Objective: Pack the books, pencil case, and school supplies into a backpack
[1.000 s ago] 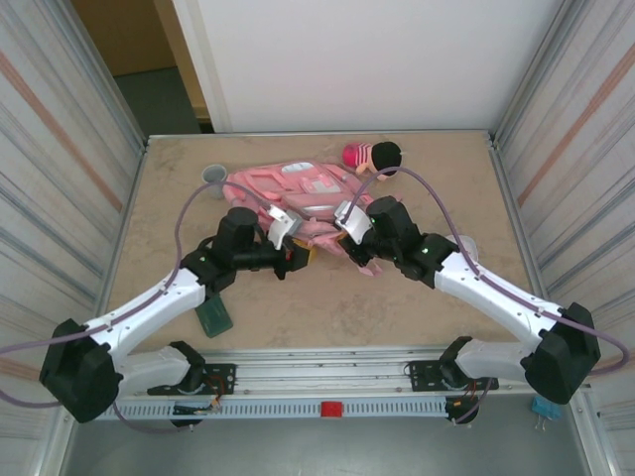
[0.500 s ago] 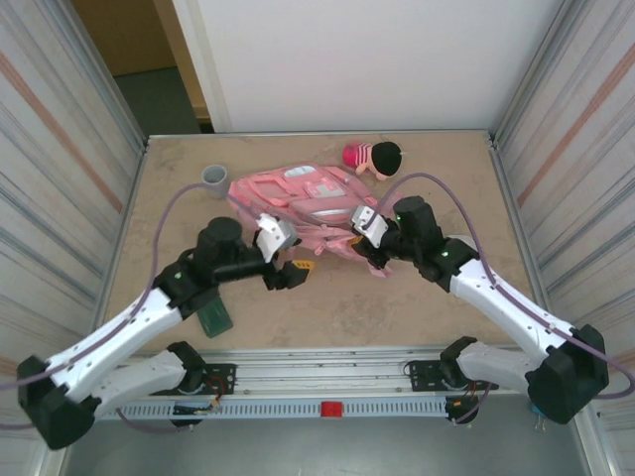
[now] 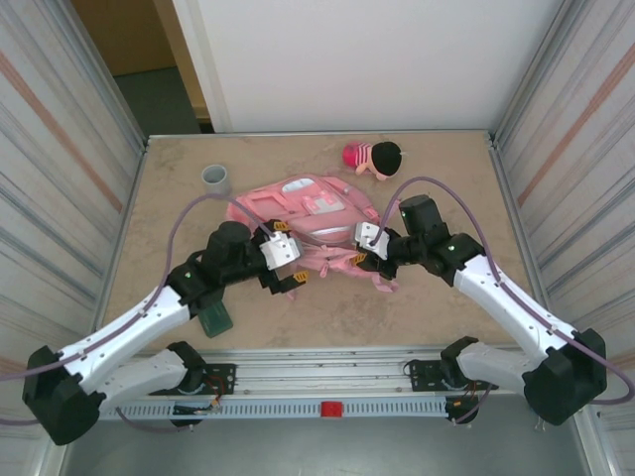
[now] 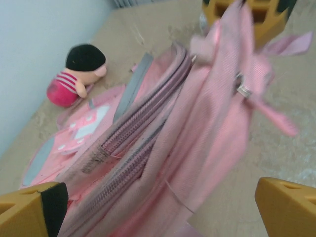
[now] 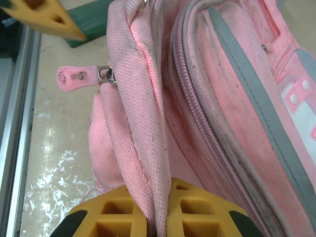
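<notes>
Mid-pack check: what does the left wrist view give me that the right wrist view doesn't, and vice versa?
Left wrist: the plush doll by the wall, beyond the backpack, and the left hand open, with the fabric between its spread tips. Right wrist: a pink zipper pull at the backpack's edge, and the right hand shut on a fold of fabric. Both: the backpack's zipper lines and grey trim, close up.

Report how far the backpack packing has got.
Done: nothing visibly packed. In hand: the right gripper pinches a fold of the backpack, and the left gripper is open at its near edge. Left: the book lies on the table, outside the backpack.
</notes>
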Tool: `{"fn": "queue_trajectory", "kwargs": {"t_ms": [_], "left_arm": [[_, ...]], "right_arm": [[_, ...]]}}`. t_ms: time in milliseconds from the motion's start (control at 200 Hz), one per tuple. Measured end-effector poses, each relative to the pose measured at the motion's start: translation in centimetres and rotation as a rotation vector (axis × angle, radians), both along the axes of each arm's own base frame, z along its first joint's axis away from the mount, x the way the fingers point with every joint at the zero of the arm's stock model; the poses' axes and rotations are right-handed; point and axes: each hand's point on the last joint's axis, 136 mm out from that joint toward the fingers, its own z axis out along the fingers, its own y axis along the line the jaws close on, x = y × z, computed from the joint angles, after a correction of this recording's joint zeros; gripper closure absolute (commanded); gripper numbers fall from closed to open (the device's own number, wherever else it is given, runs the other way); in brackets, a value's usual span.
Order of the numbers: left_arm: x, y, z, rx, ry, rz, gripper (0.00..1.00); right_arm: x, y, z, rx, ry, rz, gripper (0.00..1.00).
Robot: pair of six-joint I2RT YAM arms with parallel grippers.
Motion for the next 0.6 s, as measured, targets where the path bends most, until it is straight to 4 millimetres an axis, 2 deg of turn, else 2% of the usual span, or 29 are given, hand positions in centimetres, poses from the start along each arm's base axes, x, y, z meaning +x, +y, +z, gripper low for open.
{"fn": "queue_trajectory", "kwargs": {"t_ms": [276,341,416,461,521,596], "left_arm": [[-0.5,-2.3,-0.3,-0.056,0.079,-0.159,0.29],[-0.7,-2.8,-0.5,-0.061,0.098,-0.195,0.38],[-0.9,-3.4,-0.8,-0.066,0.118,-0.232,0.55],[-0.9,-3.6,-1.0,-0.070,0.141,-0.240,0.65],[-1.0,-3.9,-1.2,-0.074,0.166,-0.253,0.77],[-1.0,-4.2,-1.5,-0.087,0.214,-0.248,0.94]], "right_arm": [[-0.6,-0.5,-1.6,-0.074,0.030,0.052,1.00],[-0.7,-0.7,-1.9,-0.089,0.035,0.055,1.00],[-0.7,-0.9,-2.0,-0.101,0.036,0.051,0.98],[-0.7,-1.0,-2.1,-0.107,0.037,0.049,0.92],[-0.5,-1.2,-2.2,-0.113,0.041,0.036,0.71],[-0.2,-1.1,-1.7,-0.087,0.052,0.007,0.61]]}}
